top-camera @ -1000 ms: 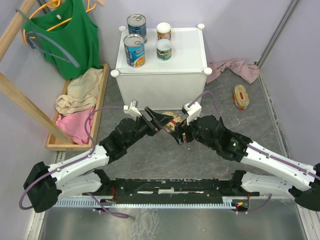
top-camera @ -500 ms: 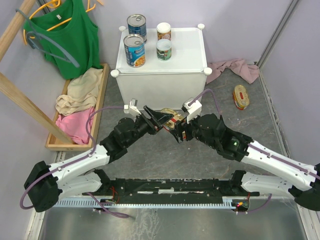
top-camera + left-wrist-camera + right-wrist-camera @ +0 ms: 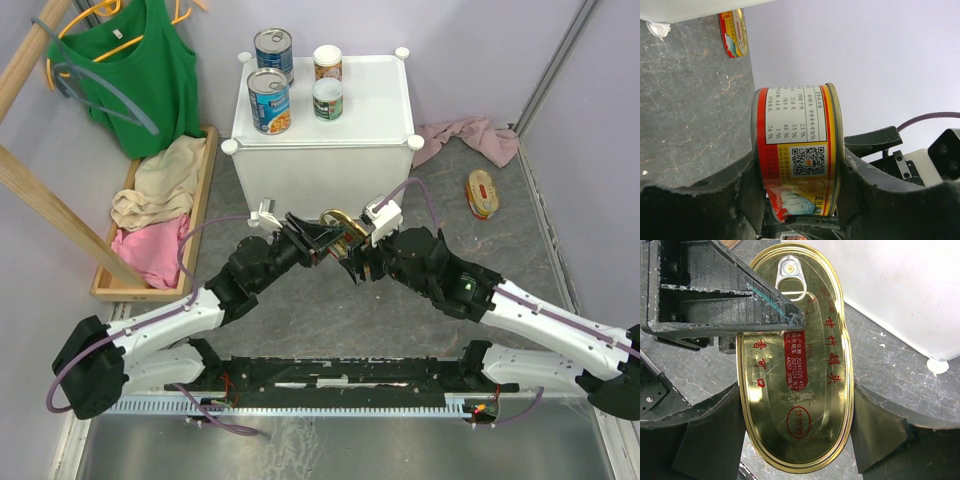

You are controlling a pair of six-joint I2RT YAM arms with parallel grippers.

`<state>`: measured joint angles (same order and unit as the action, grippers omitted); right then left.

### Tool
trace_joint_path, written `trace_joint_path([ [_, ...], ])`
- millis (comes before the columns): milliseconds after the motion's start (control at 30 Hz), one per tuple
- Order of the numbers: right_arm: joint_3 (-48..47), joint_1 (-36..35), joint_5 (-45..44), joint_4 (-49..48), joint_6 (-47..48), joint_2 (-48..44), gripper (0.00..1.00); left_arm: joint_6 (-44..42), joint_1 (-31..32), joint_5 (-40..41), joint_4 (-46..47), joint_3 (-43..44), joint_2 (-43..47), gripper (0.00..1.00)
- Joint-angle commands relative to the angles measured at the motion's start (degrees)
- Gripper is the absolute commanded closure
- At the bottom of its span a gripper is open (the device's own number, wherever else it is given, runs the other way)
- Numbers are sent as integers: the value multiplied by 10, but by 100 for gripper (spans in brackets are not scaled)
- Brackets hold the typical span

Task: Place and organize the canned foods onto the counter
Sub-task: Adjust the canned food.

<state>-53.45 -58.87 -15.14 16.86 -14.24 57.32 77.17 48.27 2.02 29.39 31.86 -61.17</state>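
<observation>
- The tin (image 3: 337, 224) is held off the floor before the counter's (image 3: 380, 100) near edge, probably mid-handover.
- The right hand (image 3: 797, 425) clamps its narrow sides; the left hand (image 3: 797, 200) pinches its flat faces, likely to take it over.

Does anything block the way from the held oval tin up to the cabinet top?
Nothing visible does. The oval tin hangs just in front of the cabinet; the four cans stand on its top's left side, leaving the right side bare.
</observation>
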Motion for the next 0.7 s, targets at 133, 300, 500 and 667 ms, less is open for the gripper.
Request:
trace_joint_path([
  [133, -45, -3, -13, -68, 7, -10, 99, 38, 1, -17, 77, -2, -13, 66],
  [300, -45, -3, -27, -68, 5, -16, 99, 42, 2, -21, 89, 7, -27, 89],
  [500, -52, -3, -55, -67, 1, -26, 75, 63, 1, -12, 116, 11, -42, 97],
  [667, -63, -3, -66, -61, -8, -29, 47, 70, 3, -8, 131, 23, -55, 97],
])
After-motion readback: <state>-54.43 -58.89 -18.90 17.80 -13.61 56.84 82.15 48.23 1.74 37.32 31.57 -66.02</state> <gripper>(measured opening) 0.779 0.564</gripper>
